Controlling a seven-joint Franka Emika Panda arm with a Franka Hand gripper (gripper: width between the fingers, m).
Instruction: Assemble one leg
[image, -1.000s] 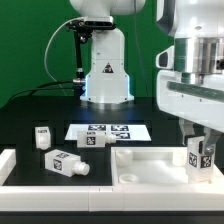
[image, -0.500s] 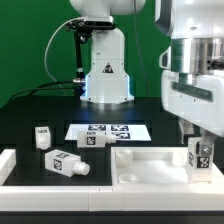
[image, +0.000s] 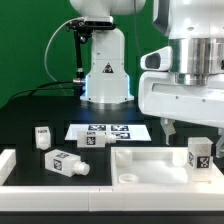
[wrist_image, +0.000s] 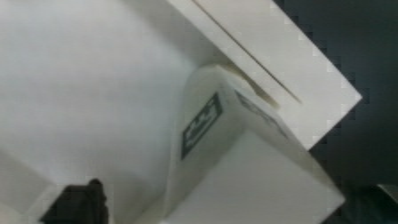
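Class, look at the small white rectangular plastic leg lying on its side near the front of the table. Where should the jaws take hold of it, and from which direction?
Grip the small white rectangular plastic leg across its two long flat sides at mid-length, coming straight down from above. It lies flat with its round peg end pointing toward the exterior view's right, so the top is open and the parallel sides suit the jaws.

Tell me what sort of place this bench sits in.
Most likely a robotics lab test bench. A green backdrop hangs behind a black table, a marker board printed with tags lies on the table, and the arm's white base stands behind it.
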